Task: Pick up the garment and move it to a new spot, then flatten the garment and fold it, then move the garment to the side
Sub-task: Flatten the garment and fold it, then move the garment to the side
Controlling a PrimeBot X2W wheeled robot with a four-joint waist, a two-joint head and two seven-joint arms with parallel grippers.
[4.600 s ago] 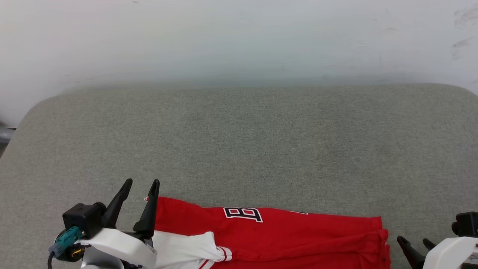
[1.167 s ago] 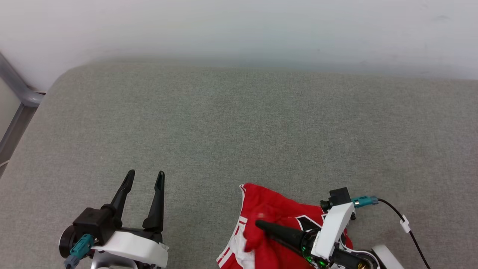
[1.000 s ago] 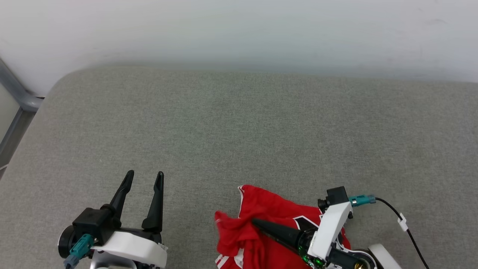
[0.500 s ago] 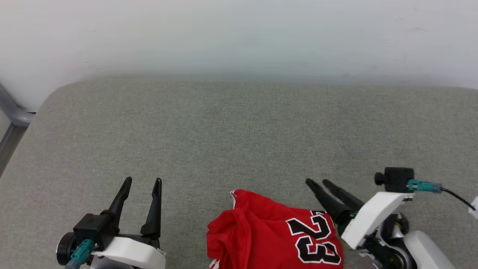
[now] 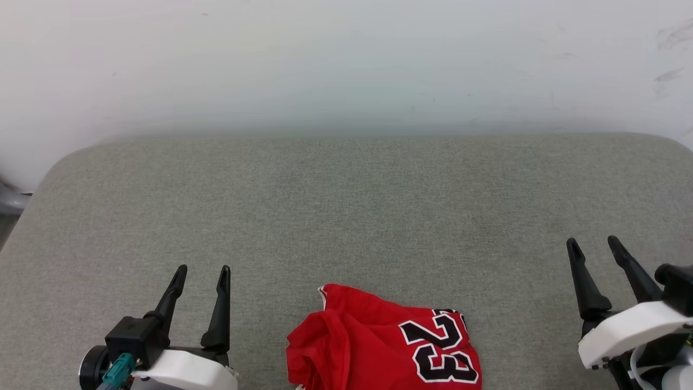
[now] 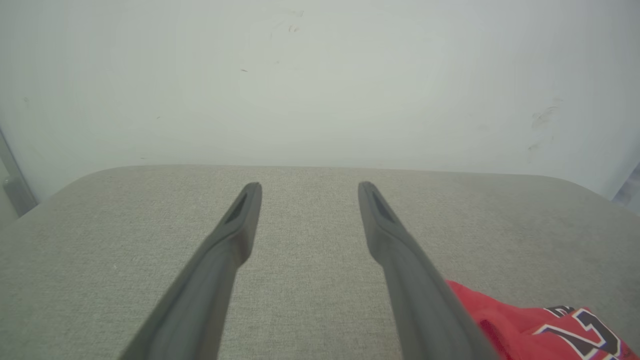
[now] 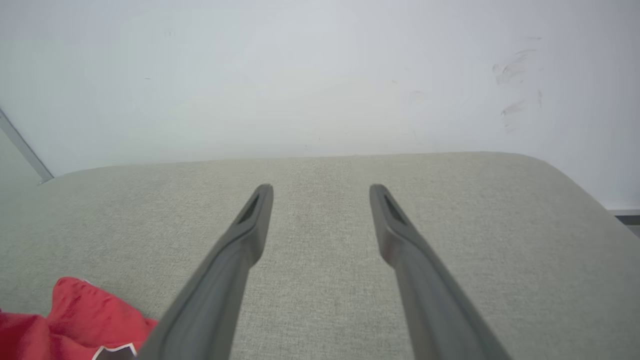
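Observation:
The garment (image 5: 379, 346) lies folded in a small red bundle at the near middle of the grey cushion, black white-outlined "23" facing up on its right half. Its left part is rumpled. My left gripper (image 5: 201, 269) stands open to the garment's left, apart from it, nothing between its fingers. Over at the lower right my right gripper (image 5: 593, 242) is open too, well clear of the cloth. A red corner of the garment (image 6: 540, 325) shows in the left wrist view, right of the open left gripper (image 6: 306, 186). The right wrist view has the garment (image 7: 65, 320) at lower left beside the open right gripper (image 7: 320, 188).
The grey upholstered surface (image 5: 346, 216) stretches wide behind the garment, with rounded far corners. A pale wall (image 5: 346, 59) rises right behind it. A grey metal frame piece (image 5: 8, 197) shows at the far left edge.
The right gripper rose and drew back to the right, away from the garment. The garment, earlier long and flat, now lies as a small folded bundle. The head camera has shifted.

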